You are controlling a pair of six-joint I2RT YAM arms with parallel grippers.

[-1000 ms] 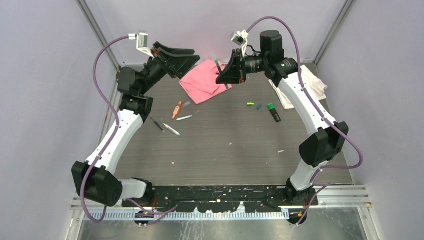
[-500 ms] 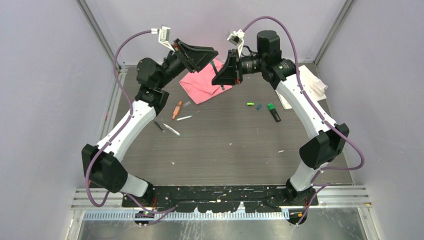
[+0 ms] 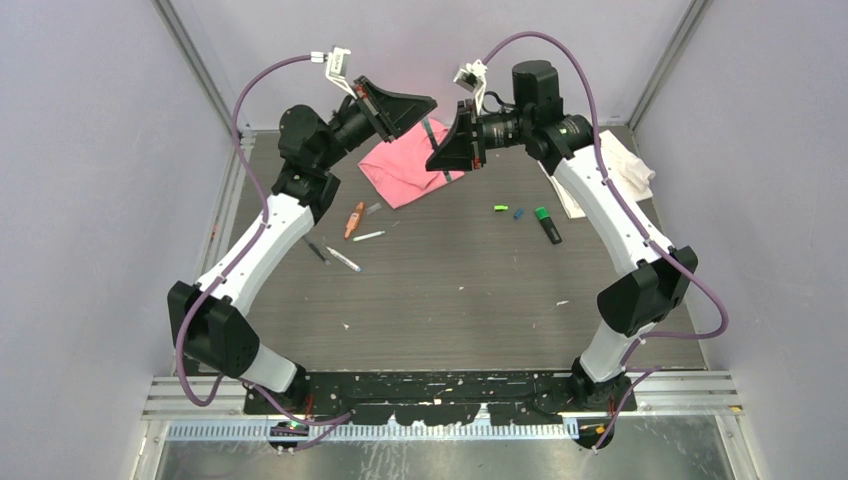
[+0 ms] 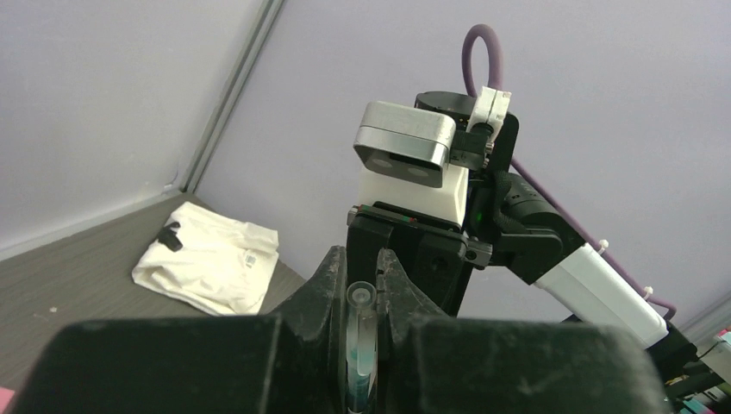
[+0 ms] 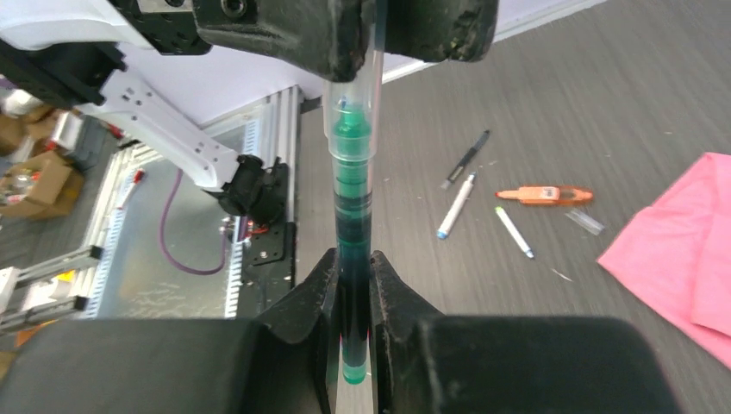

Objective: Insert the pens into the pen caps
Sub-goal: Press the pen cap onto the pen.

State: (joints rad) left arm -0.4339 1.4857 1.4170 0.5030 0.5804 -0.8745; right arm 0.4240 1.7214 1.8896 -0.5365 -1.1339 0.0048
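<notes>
My right gripper (image 5: pixel 353 257) (image 3: pixel 446 150) is shut on a dark green pen (image 5: pixel 351 216), held in the air over the pink cloth. A clear pen cap (image 5: pixel 349 103) (image 4: pixel 360 332) sits over the pen's far end, and my left gripper (image 4: pixel 362 259) (image 3: pixel 428 104) is shut on that cap, facing the right one. On the table lie an orange pen (image 3: pixel 353 219), white pens (image 3: pixel 368 236) (image 3: pixel 343 260), a dark pen (image 3: pixel 314 249) and a black highlighter (image 3: pixel 547 225). A green cap (image 3: pixel 500 208) and a blue cap (image 3: pixel 518 213) lie beside the highlighter. Another clear cap (image 5: pixel 584 221) lies near the orange pen (image 5: pixel 545 196).
A pink cloth (image 3: pixel 400 165) lies at the back of the table under both grippers. A white cloth (image 3: pixel 622 165) (image 4: pixel 207 267) is at the back right corner. Purple walls close in the table on three sides.
My left arm swung right to the held pen, and its jaws went from open to shut on the clear cap. The right gripper barely moved.
</notes>
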